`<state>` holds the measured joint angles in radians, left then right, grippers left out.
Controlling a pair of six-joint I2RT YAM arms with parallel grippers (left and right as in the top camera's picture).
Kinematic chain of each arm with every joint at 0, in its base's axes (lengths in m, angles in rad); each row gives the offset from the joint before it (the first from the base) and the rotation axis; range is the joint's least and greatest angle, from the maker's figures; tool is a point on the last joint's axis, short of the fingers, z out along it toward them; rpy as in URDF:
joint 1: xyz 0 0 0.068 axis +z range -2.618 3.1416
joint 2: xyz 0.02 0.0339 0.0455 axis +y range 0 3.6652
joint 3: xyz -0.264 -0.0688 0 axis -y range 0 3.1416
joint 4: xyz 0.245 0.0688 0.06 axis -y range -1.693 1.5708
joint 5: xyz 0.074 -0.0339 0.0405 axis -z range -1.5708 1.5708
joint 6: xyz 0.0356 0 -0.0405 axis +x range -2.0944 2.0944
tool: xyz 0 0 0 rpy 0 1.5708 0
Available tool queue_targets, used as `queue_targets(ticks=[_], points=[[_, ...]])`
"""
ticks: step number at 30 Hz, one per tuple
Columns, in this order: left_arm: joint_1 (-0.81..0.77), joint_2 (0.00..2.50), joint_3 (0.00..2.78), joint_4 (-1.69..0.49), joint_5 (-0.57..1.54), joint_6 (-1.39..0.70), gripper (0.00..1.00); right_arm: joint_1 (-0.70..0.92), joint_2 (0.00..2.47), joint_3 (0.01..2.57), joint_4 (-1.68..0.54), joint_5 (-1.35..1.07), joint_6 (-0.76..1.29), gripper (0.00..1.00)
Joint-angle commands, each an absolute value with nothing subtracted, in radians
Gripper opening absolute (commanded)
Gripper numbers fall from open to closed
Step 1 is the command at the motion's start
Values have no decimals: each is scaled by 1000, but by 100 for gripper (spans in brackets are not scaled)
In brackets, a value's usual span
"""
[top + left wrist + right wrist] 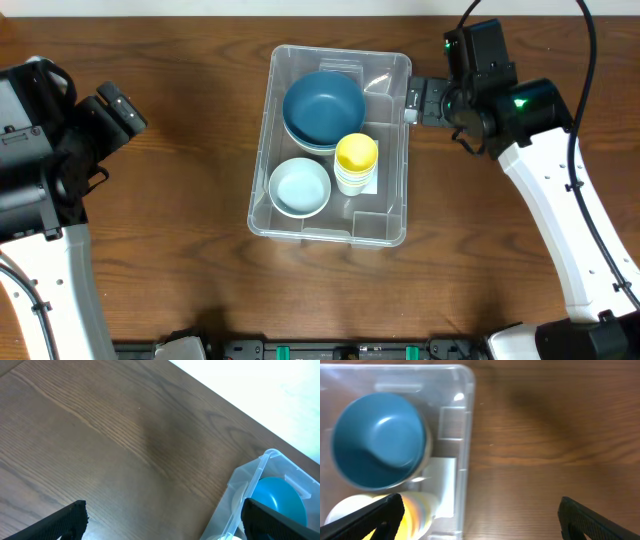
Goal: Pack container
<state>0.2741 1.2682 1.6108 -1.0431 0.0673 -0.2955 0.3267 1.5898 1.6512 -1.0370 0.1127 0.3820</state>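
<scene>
The container, a large clear plastic bin, stands at the table's middle. In it are stacked dark blue bowls, a pale blue bowl and a stack of cups with a yellow one on top. The bin also shows in the left wrist view and the right wrist view, with the blue bowl and the cups. My left gripper is open over bare table left of the bin. My right gripper is open and empty, high above the bin's right wall.
The wooden table extends on all sides of the bin. A white label lies on the bin's base beside the cups. The table's far edge meets a white surface behind the bin.
</scene>
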Motion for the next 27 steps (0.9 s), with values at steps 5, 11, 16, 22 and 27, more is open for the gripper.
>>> queue_targets(ticks=[5,11,16,22,27], points=[[279,1274,1621,-1044,59,-297,98,354,1565,1653,-1058,-51,377,99],[279,1274,1621,-1044,59,-297,98,352,1565,1653,-1082,-50,361,99],[279,1274,1621,-1044,59,-297,98,336,1541,1653,-1084,-23,329,99],[279,1274,1621,-1044,59,-297,98,334,1441,1653,-1037,27,225,99],[279,1274,1621,-1044,59,-297,98,319,1271,1623,-1024,150,181,99]])
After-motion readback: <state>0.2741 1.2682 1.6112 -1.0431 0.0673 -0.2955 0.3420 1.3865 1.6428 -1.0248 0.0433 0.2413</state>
